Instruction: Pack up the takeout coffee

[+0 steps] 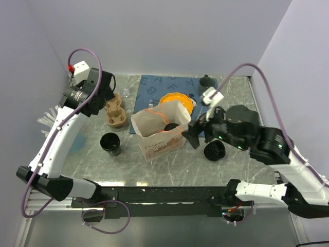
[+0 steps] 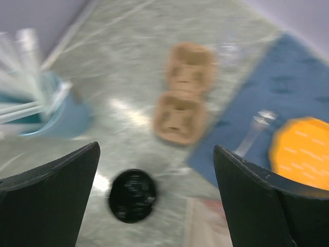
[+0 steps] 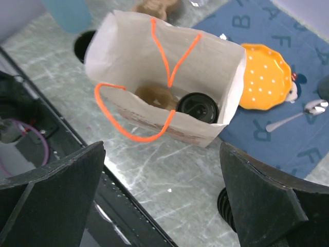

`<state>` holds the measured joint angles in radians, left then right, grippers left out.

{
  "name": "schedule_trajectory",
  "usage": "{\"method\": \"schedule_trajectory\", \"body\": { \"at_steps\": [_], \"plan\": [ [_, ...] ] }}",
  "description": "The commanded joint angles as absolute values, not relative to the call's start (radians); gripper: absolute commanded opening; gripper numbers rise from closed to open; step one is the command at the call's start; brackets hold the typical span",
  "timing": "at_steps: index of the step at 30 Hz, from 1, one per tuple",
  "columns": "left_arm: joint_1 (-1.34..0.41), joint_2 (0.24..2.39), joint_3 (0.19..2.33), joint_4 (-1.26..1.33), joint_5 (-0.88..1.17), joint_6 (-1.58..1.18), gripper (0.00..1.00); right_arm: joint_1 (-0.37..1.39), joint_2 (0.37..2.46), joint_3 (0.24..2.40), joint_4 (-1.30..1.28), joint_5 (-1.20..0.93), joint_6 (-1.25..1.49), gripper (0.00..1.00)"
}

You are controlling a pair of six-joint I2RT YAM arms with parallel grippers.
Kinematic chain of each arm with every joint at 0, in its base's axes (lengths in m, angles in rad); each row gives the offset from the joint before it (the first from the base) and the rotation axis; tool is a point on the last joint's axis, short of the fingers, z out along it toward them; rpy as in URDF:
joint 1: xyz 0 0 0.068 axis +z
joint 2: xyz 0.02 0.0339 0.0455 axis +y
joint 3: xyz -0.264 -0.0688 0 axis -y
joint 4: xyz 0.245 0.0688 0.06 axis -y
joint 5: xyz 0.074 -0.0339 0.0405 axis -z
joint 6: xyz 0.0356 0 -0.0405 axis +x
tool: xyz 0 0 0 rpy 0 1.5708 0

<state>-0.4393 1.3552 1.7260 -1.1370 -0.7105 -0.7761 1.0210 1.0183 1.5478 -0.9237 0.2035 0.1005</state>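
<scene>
Takeout coffee inside paper bag, ahead of right gripper — jaws wide, nothing held; bag walls all round it. Left gripper likewise spread w/ second black cup beneath — cup carrier ahead.

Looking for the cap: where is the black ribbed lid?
In the top view, the black ribbed lid lies on the table, just right of the paper bag.

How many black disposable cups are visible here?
2. One open cup stands on the table left of the paper bag; one apparently lidded cup sits inside the bag. The bag may hide more.
</scene>
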Motion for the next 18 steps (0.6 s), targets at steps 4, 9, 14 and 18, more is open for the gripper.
{"method": "schedule_trajectory", "body": {
  "at_steps": [4, 9, 14, 18],
  "plan": [
    [-0.247, 1.321, 1.515, -1.223, -0.874, -0.802, 0.95, 1.014, 0.957, 1.525, -0.822, 0.137, 0.083, 1.00],
    [-0.163, 1.301, 1.359, -1.063, -0.851, -0.697, 0.85, 1.015, 0.966, 1.519, -0.792, 0.137, 0.071, 1.00],
    [-0.097, 1.353, 1.281, -0.954, -0.891, -0.628, 0.78, 1.014, 0.996, 1.535, -0.801, 0.136, 0.054, 1.00],
    [-0.080, 1.377, 1.256, -0.858, -0.936, -0.572, 0.78, 1.014, 0.993, 1.543, -0.815, 0.152, 0.058, 1.00]
  ]
}}
